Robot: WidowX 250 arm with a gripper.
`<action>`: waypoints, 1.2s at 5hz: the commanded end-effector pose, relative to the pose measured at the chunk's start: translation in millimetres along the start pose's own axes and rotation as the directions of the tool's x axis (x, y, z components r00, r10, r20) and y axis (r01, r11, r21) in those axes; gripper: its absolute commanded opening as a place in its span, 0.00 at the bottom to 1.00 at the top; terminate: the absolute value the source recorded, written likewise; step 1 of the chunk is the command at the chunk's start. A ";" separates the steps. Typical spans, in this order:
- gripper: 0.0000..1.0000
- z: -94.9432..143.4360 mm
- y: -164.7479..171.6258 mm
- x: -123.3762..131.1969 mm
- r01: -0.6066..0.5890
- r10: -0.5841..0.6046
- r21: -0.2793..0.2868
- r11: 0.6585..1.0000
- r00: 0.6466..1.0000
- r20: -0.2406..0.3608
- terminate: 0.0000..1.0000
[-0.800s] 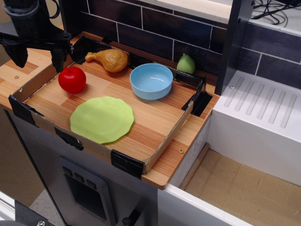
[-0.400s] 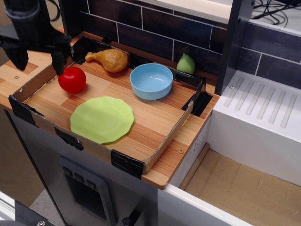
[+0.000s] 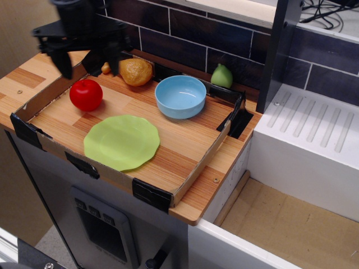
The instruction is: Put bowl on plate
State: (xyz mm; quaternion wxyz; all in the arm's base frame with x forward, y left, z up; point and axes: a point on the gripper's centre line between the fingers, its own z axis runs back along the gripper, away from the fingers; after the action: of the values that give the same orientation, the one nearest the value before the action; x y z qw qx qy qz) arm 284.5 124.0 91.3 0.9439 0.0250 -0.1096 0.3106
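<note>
The light blue bowl (image 3: 180, 96) sits upright on the wooden floor of the tray, towards the back and right of centre. The lime-green plate (image 3: 122, 142) lies flat near the tray's front edge, to the bowl's front left and apart from it. My black gripper (image 3: 94, 66) hangs above the tray's back left corner, well left of the bowl. Its fingers (image 3: 65, 66) are spread wide and hold nothing.
A red apple (image 3: 86, 94) lies left of the plate, just below the gripper. A toy chicken drumstick (image 3: 136, 71) lies at the back, partly hidden by the gripper. A green pear (image 3: 222, 75) stands behind the bowl. The cardboard tray wall (image 3: 197, 168) rings the area. A white sink unit (image 3: 314, 134) is at the right.
The gripper has moved to the right, from outside the tray's left edge to over its back left corner, and now covers part of the drumstick. Bowl, plate and fruit have not moved.
</note>
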 end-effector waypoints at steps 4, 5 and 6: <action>1.00 -45.0 -83.7 8.8 -0.193 0.191 -0.055 0.980 0.981 -0.033 0.00; 1.00 -51.9 -83.4 6.9 -0.195 0.194 -0.037 0.980 0.981 -0.028 0.00; 1.00 -61.9 -86.3 6.9 -0.205 0.204 -0.034 0.978 0.978 -0.038 0.00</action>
State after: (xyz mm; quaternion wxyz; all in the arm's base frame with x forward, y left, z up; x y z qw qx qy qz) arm 339.6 61.5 17.1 0.9118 -0.0036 -0.0729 0.4041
